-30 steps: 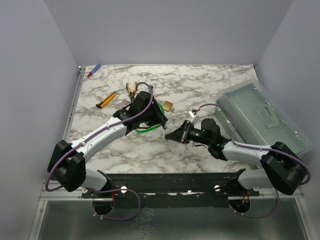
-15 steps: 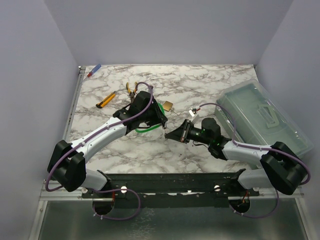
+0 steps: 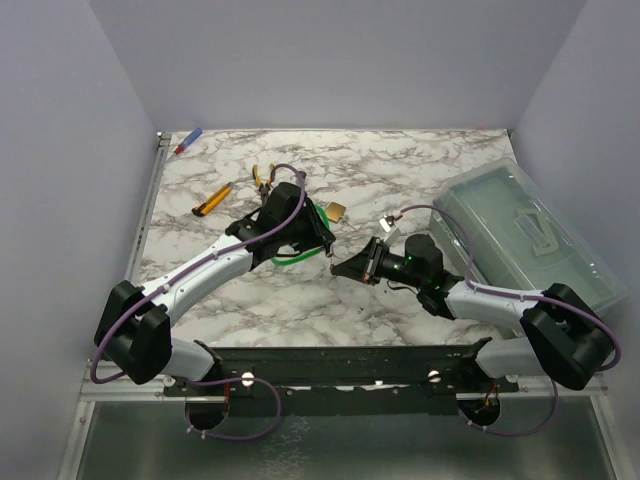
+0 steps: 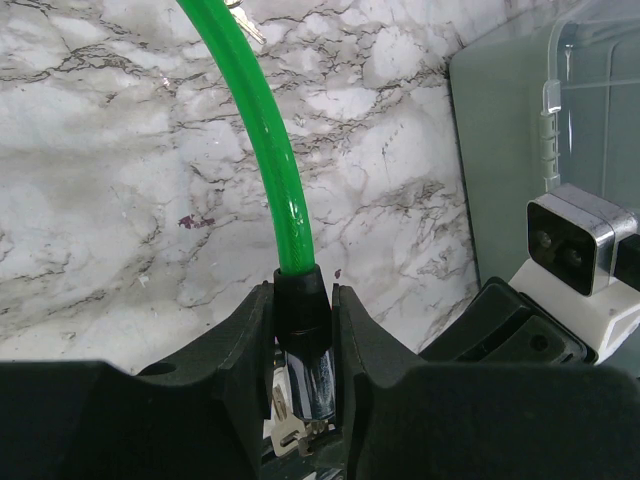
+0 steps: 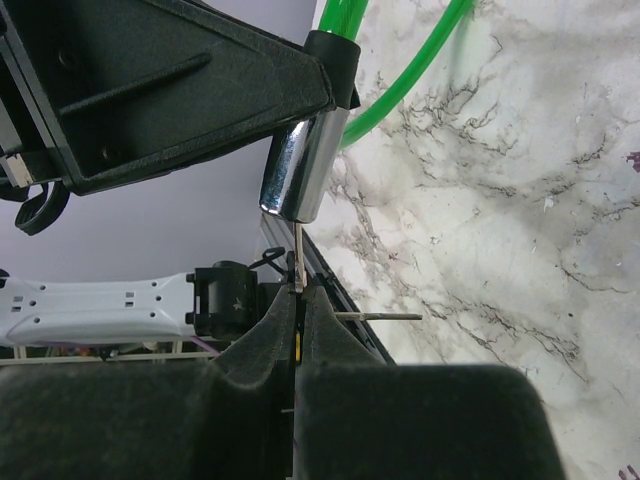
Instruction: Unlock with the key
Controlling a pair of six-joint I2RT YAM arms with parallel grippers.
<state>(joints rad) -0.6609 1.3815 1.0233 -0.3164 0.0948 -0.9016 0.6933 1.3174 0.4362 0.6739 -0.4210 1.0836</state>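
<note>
A green cable lock [image 4: 268,130] has a black collar and a chrome barrel [image 5: 300,165]. My left gripper [image 4: 300,300] is shut on that collar and holds the barrel off the table; it sits at mid-table in the top view [image 3: 322,243]. My right gripper [image 5: 298,290] is shut on a thin silver key [image 5: 298,250], whose blade runs up into the barrel's end. In the top view the right gripper [image 3: 345,268] points left at the barrel. The key's head is hidden between the pads. A second key hangs under the barrel [image 4: 290,430].
A brass padlock [image 3: 337,211] lies just behind the left gripper. Pliers [image 3: 262,177], a yellow utility knife [image 3: 212,201] and a marker [image 3: 188,141] lie at the back left. A clear plastic toolbox [image 3: 525,235] fills the right side.
The right gripper has moved slightly up and left toward the barrel with the key. The left arm has stayed still.
</note>
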